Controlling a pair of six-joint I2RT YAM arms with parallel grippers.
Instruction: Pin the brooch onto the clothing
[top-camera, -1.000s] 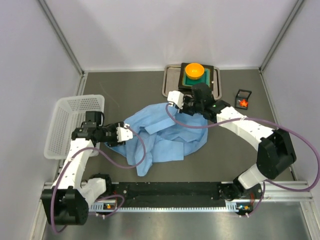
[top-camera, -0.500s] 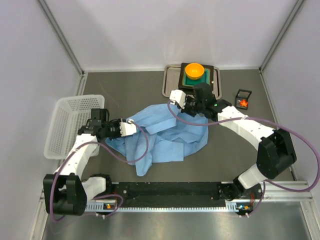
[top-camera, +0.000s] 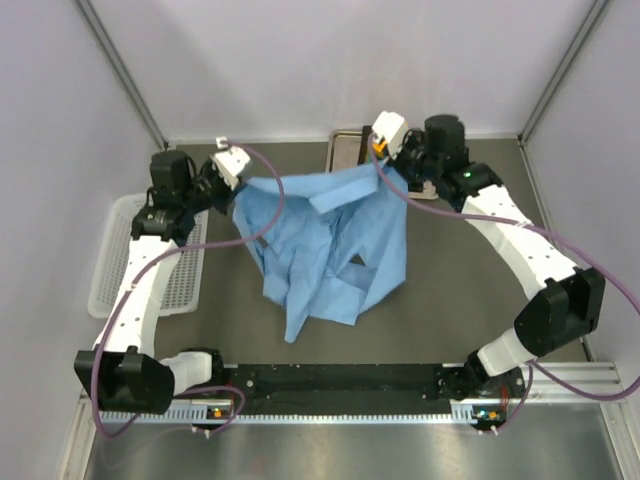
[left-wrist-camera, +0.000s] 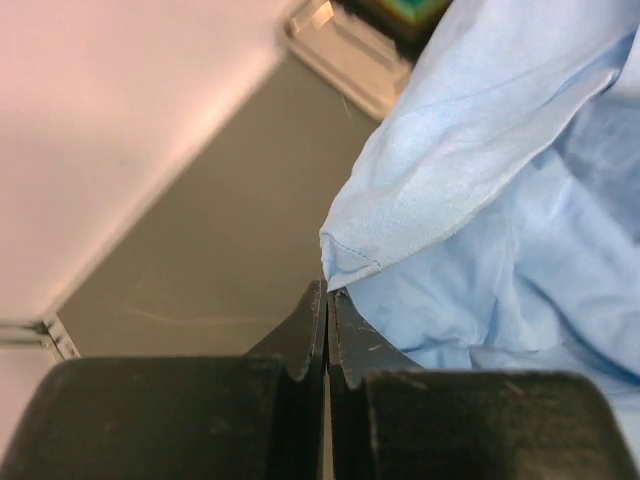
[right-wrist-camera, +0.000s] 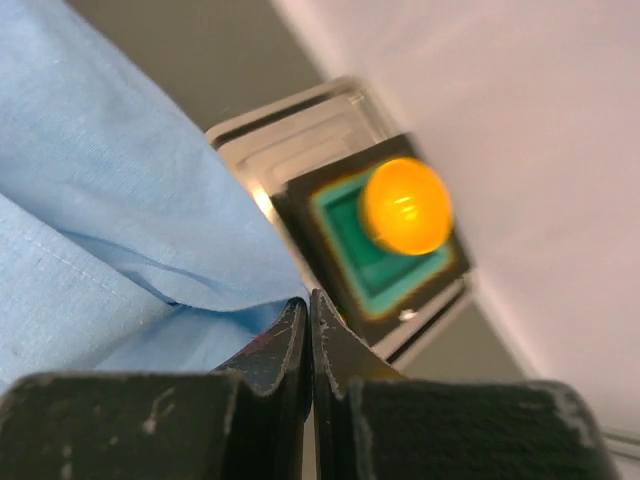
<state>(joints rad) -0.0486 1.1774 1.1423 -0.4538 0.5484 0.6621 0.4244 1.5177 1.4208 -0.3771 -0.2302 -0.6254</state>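
The shirt (top-camera: 330, 235) is the biggest thing here, light blue and limp. It hangs in the upper middle of the top view, stretched between 2 raised arms, with its lower folds trailing onto the bench (top-camera: 460, 300). It looks thin, light and soft: it creases freely, sags wherever nothing carries it, and would probably slip through a loose grip. Hems, the collar and doubled edges seem the best places to hold, since the cloth is thicker there.

The left claw (left-wrist-camera: 327, 303) is pressed together on a folded corner of the shirt at upper left. The right claw (right-wrist-camera: 308, 312) is pinched on another edge at upper right.

The brooch shows in none of the views, so I cannot tell where it lies. Being tiny and probably rigid, it would need a careful fingertip hold.

The bench is dark grey, flat and matte, closed in by pale walls (top-camera: 330, 60) on 3 sides. A white basket (top-camera: 115, 270) sits at the left. A metal tray (right-wrist-camera: 262, 140) stands by the back wall, carrying an orange bowl (right-wrist-camera: 405, 205).
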